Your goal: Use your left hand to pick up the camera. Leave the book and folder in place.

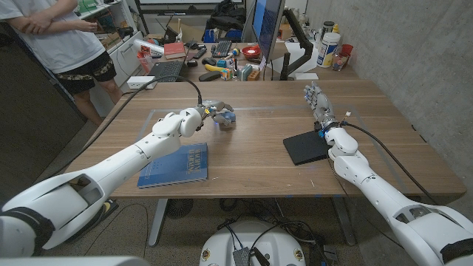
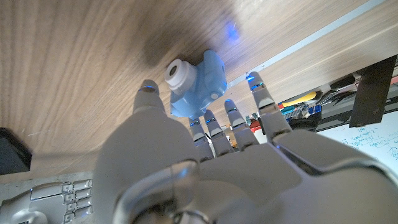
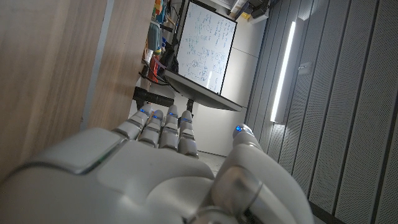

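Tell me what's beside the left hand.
The left hand is beside the light-blue camera, which sits on the wooden table. Fingers cover its near side; contact cannot be told.

The left arm stretches far forward, its left hand (image 1: 211,113) with fingers partly curled, not clasped. The right arm lies extended; the right hand (image 1: 318,100) holds nothing, fingers straight.

Even bright light, soft shadows
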Controlling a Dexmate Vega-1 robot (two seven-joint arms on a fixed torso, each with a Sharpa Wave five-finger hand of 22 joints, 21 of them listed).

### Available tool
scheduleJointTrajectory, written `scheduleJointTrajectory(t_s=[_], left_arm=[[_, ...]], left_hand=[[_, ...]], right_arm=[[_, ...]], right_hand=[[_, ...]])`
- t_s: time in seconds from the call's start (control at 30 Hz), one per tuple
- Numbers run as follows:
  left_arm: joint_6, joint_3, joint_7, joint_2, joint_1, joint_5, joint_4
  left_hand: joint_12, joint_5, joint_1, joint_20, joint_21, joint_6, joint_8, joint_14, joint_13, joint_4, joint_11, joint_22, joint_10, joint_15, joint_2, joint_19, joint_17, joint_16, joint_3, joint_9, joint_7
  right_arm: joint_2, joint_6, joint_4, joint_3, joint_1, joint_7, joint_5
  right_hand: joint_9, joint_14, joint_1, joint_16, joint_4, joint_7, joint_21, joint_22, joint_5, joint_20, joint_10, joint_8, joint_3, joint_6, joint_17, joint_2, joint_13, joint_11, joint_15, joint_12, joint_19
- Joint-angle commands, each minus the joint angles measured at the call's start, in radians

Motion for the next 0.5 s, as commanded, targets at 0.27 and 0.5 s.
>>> scheduleJointTrajectory(t_s=[0.27,0.5], left_arm=[[-0.01,-0.007,0.047,-0.003,0.016,-0.024,0.006],[-0.007,-0.008,0.059,-0.005,0.018,-0.026,0.011]], left_hand=[[0.015,-0.015,0.088,-0.009,0.017,0.041,0.011,0.054,0.008,-0.023,0.003,-0.002,0.045,-0.058,0.017,0.092,0.005,0.012,0.025,0.003,-0.002],[0.016,-0.028,0.116,-0.007,0.024,0.056,0.015,0.074,0.011,-0.024,0.002,-0.004,0.056,-0.056,0.023,0.137,0.007,0.016,0.033,0.003,0.004]], right_arm=[[0.005,0.003,0.021,0.0,0.007,0.016,0.006],[0.011,0.006,0.037,-0.003,0.016,0.021,0.005]], right_hand=[[0.003,0.002,-0.005,0.004,0.001,-0.005,0.001,0.005,0.006,0.003,-0.001,-0.002,-0.002,0.0,0.003,-0.001,0.006,-0.002,0.001,0.001,0.002],[0.003,0.002,-0.005,0.004,0.001,-0.007,0.001,0.005,0.006,0.002,-0.002,-0.001,-0.003,0.002,0.003,0.0,0.006,-0.004,0.0,0.001,0.003]])
